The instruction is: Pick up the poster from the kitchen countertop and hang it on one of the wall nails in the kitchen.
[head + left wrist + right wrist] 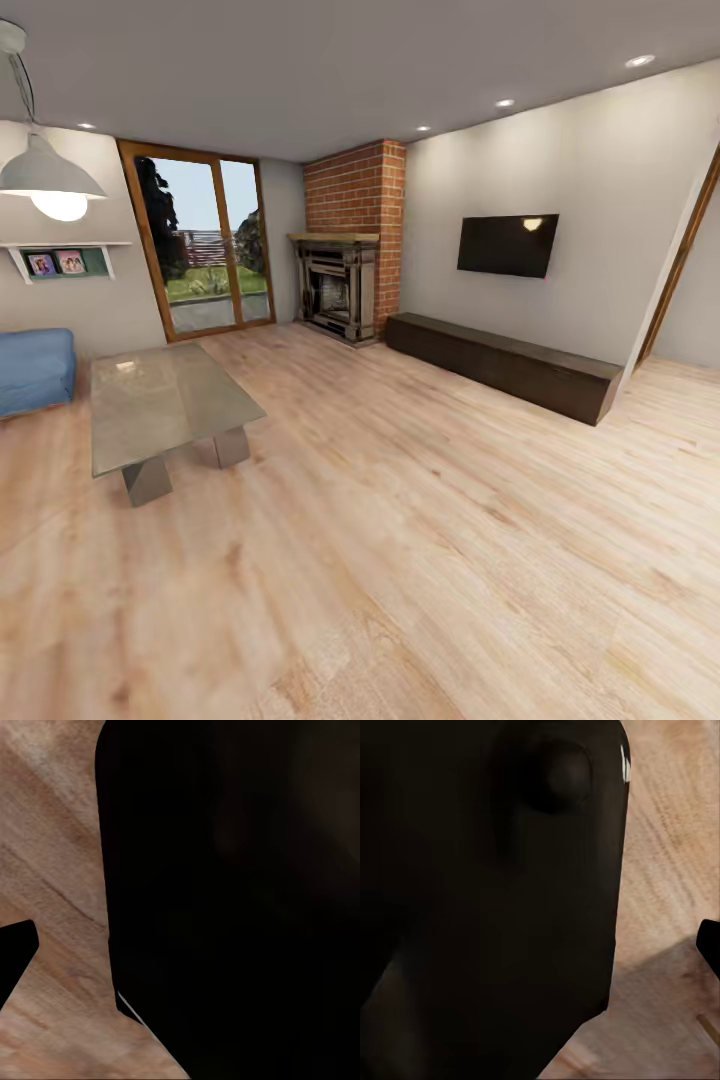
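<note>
Wooden floor (420,560) spreads beneath black robot bodywork (240,900).

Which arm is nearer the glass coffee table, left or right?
Probably left: the coffee table stands on the head view's left, the left arm's side. Both wrist views face wooden floor, so neither arm's place is certain.
</note>
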